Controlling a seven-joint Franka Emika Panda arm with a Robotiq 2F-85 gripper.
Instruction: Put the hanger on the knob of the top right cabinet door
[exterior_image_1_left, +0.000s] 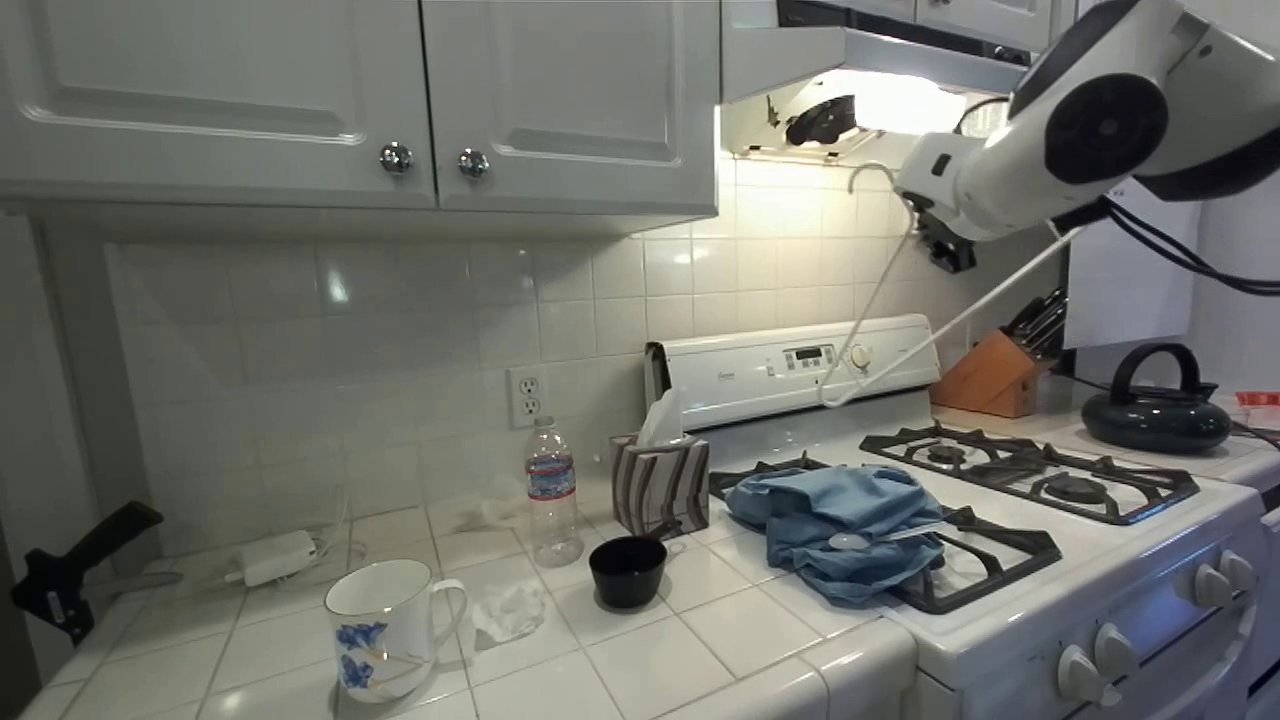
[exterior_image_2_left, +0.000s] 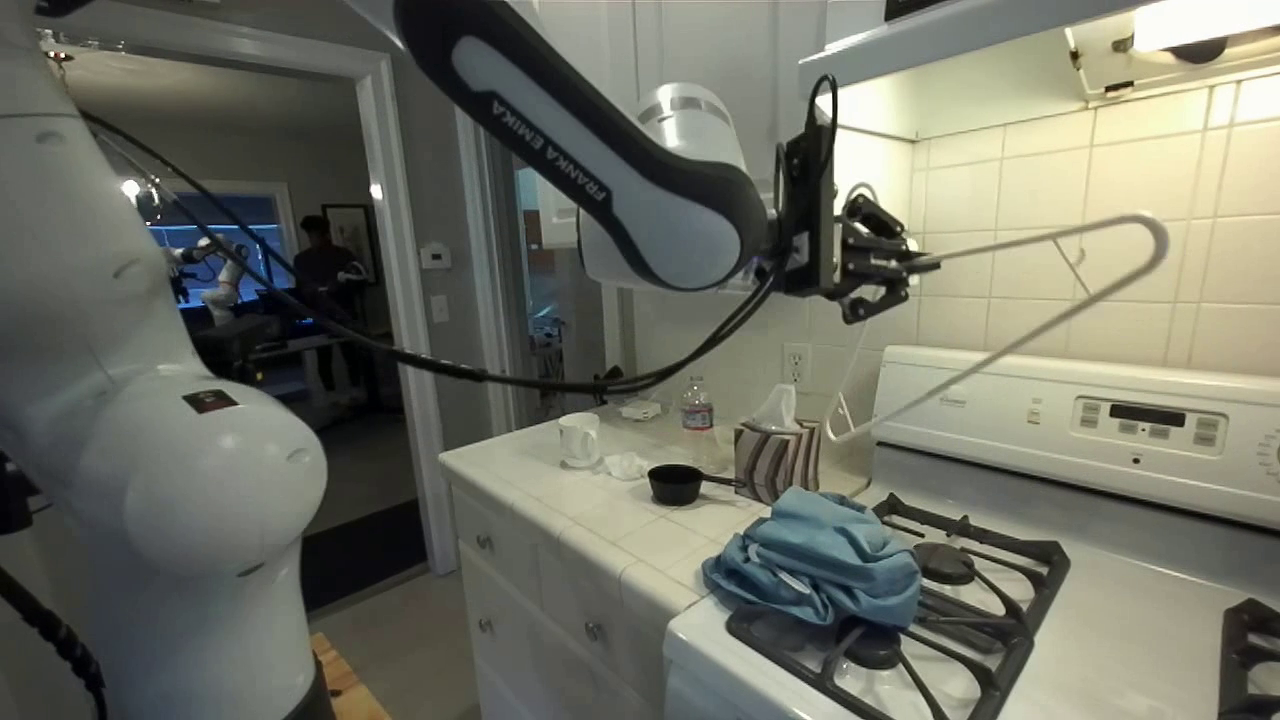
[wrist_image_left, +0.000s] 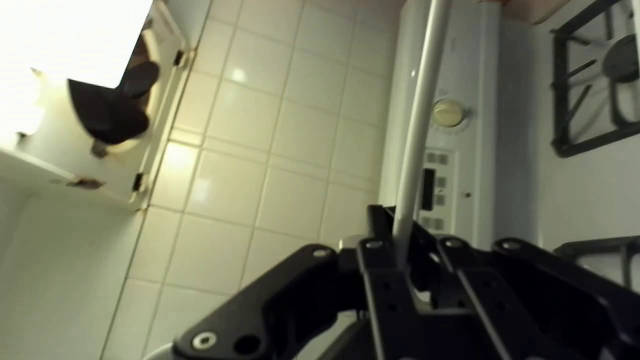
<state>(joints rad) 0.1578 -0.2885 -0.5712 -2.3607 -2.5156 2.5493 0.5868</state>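
Clenching, with the Robotiq gripper (exterior_image_2_left: 925, 262), one shoulder (wrist_image_left: 417, 135) of a pale wire clothes hanger (exterior_image_2_left: 1040, 327), tilted with its hook (exterior_image_1_left: 872, 166) uppermost, and holding it aloft over the gas range (exterior_image_2_left: 1150, 590), well apart from the chrome knob (exterior_image_1_left: 473, 163) of the right-hand upper cabinet door (exterior_image_1_left: 590, 90), the likely target. Probably light, springy and hard to break, but smooth enough to swivel if nudged; best grasped on the wire near the hook, leaving that curl free to pass over the knob.
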